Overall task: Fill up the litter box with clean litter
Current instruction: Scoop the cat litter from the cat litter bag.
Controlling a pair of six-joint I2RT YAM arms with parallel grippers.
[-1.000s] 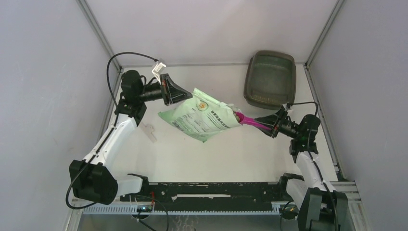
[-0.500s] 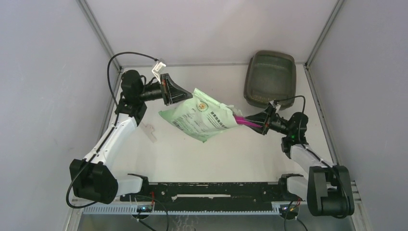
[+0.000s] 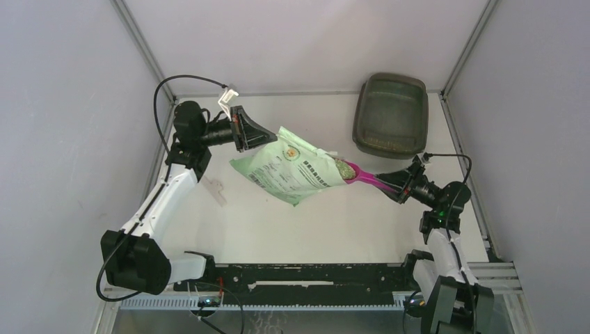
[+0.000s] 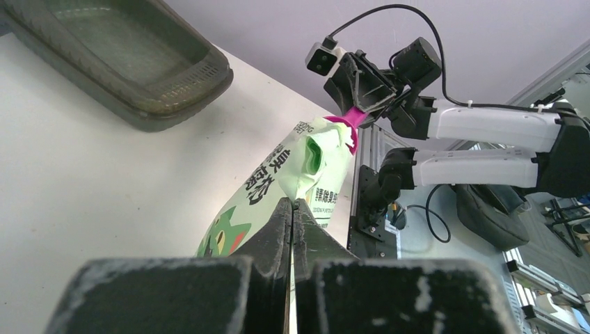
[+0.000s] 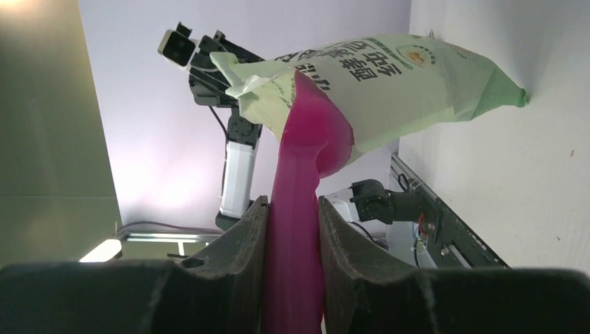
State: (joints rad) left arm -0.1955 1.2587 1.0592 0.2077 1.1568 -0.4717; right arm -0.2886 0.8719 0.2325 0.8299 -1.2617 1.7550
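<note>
The dark grey-brown litter box [image 3: 390,115] sits at the table's back right, also seen in the left wrist view [image 4: 139,76]; a thin band of pale grains lies along its near wall. My left gripper [image 3: 268,137] [image 4: 293,203] is shut on the upper corner of the light-green bag [image 3: 292,170] [image 4: 278,181], holding it tilted. My right gripper [image 3: 385,182] [image 5: 293,202] is shut on the handle of the magenta scoop [image 3: 362,175] [image 5: 306,139]. The scoop's bowl lies at the bag's mouth, with clean litter [image 3: 343,168] showing in it.
A faint brownish smudge marks the table beside the left arm. The black rail [image 3: 306,275] with the arm bases runs along the near edge. Grey walls and metal posts close in the sides and back.
My right arm has drawn back to the right, pulling the scoop's bowl partly out of the bag's mouth with litter in it. The left arm and the bag have stayed put.
</note>
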